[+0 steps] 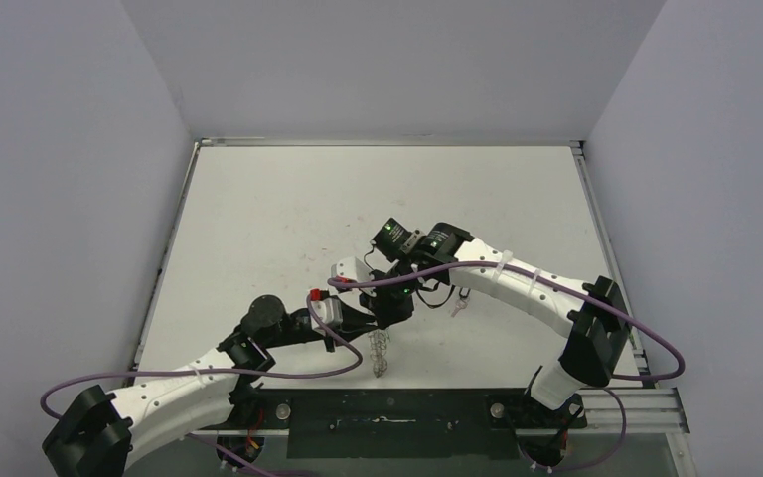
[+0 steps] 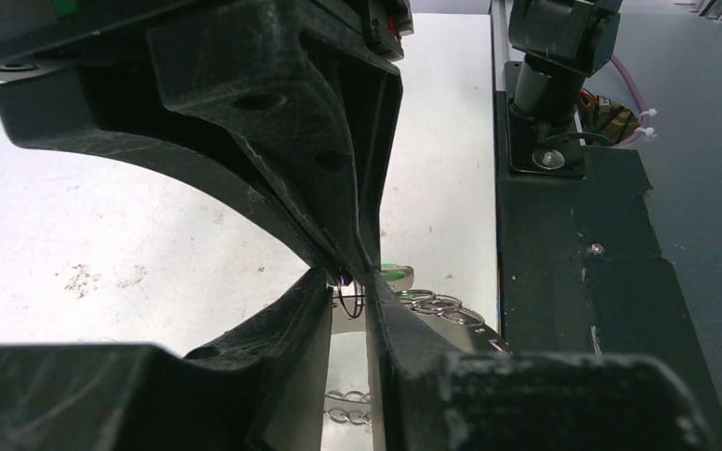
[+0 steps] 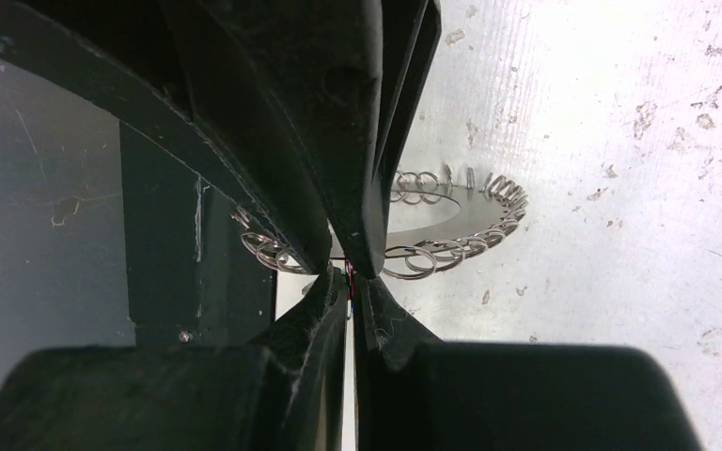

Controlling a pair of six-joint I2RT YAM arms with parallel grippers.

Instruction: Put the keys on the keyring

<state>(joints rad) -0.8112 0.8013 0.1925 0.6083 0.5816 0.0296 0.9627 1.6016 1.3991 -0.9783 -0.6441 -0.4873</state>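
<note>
Silvery loops of the keyring (image 3: 423, 258) fan out just beyond both sets of fingertips, which meet tip to tip. The right gripper (image 3: 348, 282) is closed on a thin wire loop. The left gripper (image 2: 348, 287) stands narrow, with a thin wire loop (image 2: 350, 301) in its slit; whether it pinches that loop I cannot tell. The keys (image 2: 397, 274) show as a green tag just past the tips, beside the ring, and a key on the table, right of the grippers. Around them are a scuffed white table (image 1: 288, 219) and grey walls (image 1: 60, 149).

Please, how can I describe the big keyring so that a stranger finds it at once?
Find the white table, then the black strip along its front edge. Just beyond the strip's middle is a large silvery metal ring. Only it is fringed all round with small wire loops, like a wreath.
</note>
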